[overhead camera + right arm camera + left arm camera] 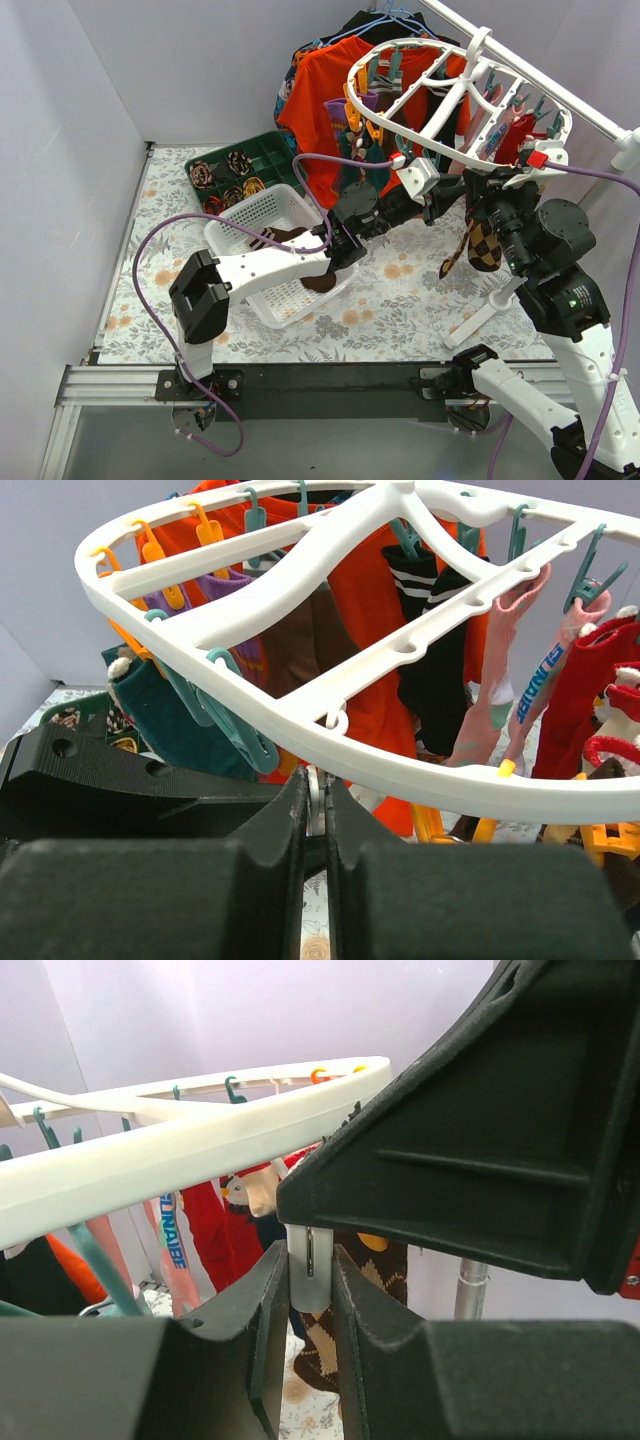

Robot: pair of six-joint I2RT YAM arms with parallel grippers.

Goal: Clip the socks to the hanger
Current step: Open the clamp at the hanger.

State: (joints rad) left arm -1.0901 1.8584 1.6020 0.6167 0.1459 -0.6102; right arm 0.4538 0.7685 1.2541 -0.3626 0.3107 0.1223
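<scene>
The white oval hanger [420,42] hangs at the upper right, with orange and teal clips and several garments on it. Both grippers meet under its near rim [200,1135]. My left gripper [310,1260] is shut on a pale clip [308,1290] with a metal spring. My right gripper [317,790] is shut on a thin pale clip tab [316,778] just below the rim [470,775]. A brown argyle sock [482,245] dangles beneath the two grippers and shows behind the clip [385,1265]. What holds its top is hidden. More dark socks [318,283] lie in the white basket [232,232].
A big orange T-shirt [335,95] hangs behind the hanger. A green tray [262,150] of rolled sock bundles stands at the back left. A white rail [560,95] runs along the right. The right arm's body [480,1130] fills much of the left wrist view.
</scene>
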